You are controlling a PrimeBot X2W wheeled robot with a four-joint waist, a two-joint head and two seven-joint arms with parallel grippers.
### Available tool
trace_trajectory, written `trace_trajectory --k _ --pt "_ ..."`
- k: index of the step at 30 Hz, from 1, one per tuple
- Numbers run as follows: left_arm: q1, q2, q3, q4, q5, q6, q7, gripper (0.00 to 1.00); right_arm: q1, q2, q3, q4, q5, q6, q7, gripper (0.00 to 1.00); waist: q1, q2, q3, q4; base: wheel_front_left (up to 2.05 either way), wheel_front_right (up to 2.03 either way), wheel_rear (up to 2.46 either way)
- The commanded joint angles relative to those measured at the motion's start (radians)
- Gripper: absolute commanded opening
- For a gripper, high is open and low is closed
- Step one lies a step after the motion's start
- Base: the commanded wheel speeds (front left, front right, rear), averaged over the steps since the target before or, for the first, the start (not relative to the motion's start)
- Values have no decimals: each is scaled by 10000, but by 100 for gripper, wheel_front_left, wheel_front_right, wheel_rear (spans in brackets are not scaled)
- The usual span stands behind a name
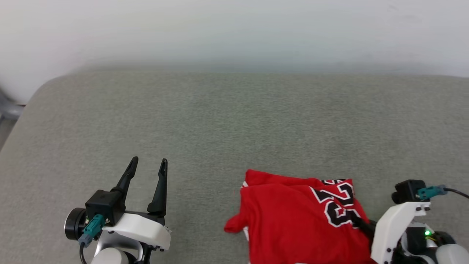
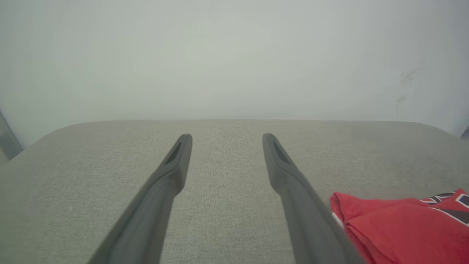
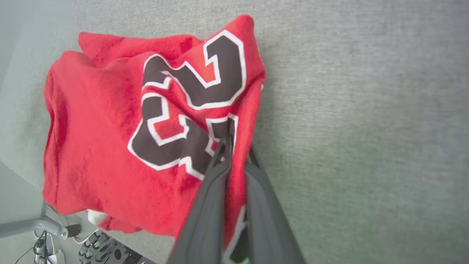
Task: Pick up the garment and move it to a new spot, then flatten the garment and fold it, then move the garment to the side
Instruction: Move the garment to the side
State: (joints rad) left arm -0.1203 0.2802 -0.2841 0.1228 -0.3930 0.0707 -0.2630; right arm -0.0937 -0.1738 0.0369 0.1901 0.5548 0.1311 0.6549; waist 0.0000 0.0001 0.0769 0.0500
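The garment [image 1: 293, 216], a red jersey with a black-and-white "23", lies folded in a compact bundle near the front right of the grey cushioned surface [image 1: 234, 121]. My right gripper [image 3: 237, 145] is shut on the garment's right edge [image 3: 110, 146], with cloth pinched between its fingers beside the number. In the head view the right gripper [image 1: 357, 222] reaches into the fabric from the lower right. My left gripper [image 1: 149, 161] stands open at the lower left, well apart from the jersey. Between its spread fingers [image 2: 176, 161] there is only bare surface, and the garment [image 2: 403, 227] lies to their right.
A pale wall [image 1: 234, 29] rises behind the surface. The surface's rounded left corner [image 1: 40, 88] drops off to the floor. A metal tube and cables [image 3: 99, 249] show past the left edge in the right wrist view. Bare fabric stretches across the left and far side.
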Motion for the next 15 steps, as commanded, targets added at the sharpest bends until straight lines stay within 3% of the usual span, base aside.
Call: trace_trajectory --k 1,15 --pt "103 72 25 -114 46 51 -20 100 145 -175 -223 -196 -272 -8 122 0 0 -1 -36 -462 0 0 0" --pt "-255 259 -35 -835 243 71 5 100 -291 -238 -1139 -972 -1579 -8 162 0 0 -1 811 -2702 0 0 0"
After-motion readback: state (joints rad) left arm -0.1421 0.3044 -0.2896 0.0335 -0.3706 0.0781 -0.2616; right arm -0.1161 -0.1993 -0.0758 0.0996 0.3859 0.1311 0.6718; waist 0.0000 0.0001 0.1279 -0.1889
